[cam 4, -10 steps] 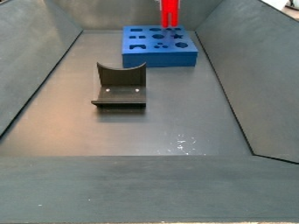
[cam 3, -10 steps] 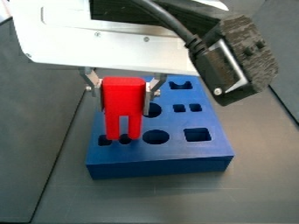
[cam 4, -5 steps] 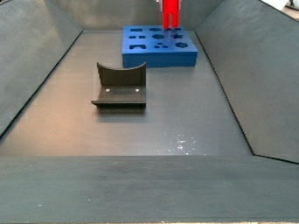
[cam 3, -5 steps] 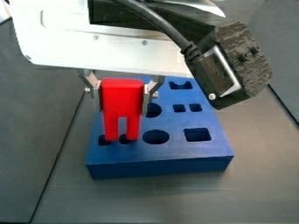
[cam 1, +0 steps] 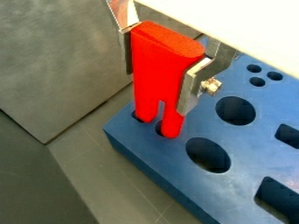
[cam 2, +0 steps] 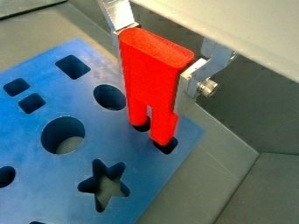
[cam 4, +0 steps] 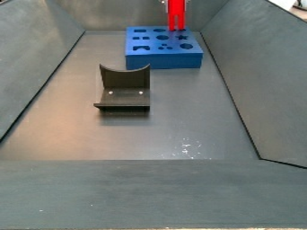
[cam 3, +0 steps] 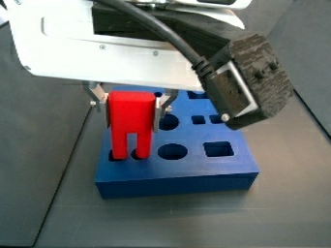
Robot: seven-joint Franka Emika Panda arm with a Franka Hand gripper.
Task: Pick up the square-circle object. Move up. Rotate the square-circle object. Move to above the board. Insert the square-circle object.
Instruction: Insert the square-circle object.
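Note:
The red square-circle object (cam 1: 158, 79) (cam 2: 149, 83) stands upright with its two legs down. My gripper (cam 1: 160, 80) (cam 2: 156, 63) is shut on its solid upper body, a silver finger (cam 1: 194, 86) on each side. Both leg tips sit just above two small holes at a corner of the blue board (cam 1: 257, 144) (cam 2: 158, 171). In a side view the gripper (cam 3: 132, 105) holds the red piece (cam 3: 131, 121) over the board's (cam 3: 181, 176) near left corner. In a side view the object (cam 4: 177, 13) stands at the far end of the board (cam 4: 162, 61).
The dark fixture (cam 4: 122, 90) stands on the grey floor in front of the board. Sloping grey walls (cam 4: 36, 81) close the bin in on both sides. A black cable connector (cam 3: 253, 77) hangs off the arm above the board's right side.
The gripper has sunk slightly with the red object, so its legs sit a little closer to the board's holes. The cable connector has shifted down and left.

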